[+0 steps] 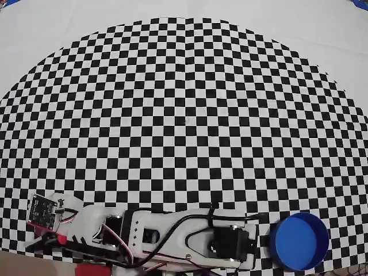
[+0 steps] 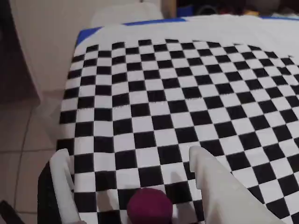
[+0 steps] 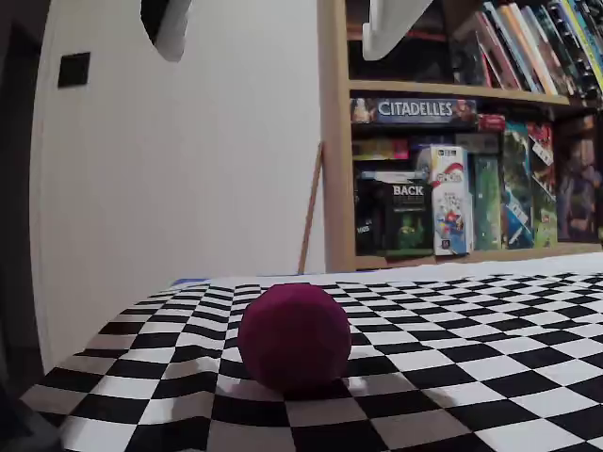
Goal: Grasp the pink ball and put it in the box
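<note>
One pink ball (image 3: 294, 337), one blue box (image 1: 299, 241), one gripper (image 2: 135, 186).
Fingers half open, hovering above the ball on the checkered cloth (image 2: 187, 93); the box sits well apart, beside the arm's base.

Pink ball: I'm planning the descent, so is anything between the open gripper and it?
Nothing visible. In the wrist view the pink ball lies on the checkered cloth below the gap of the open gripper, with only bare cloth around it. The fixed view shows the fingertips well above it.

Checkered table (image 1: 184, 115), pink ball (image 3: 294, 336) resting on it, blue box (image 1: 299, 241) near edge
</note>
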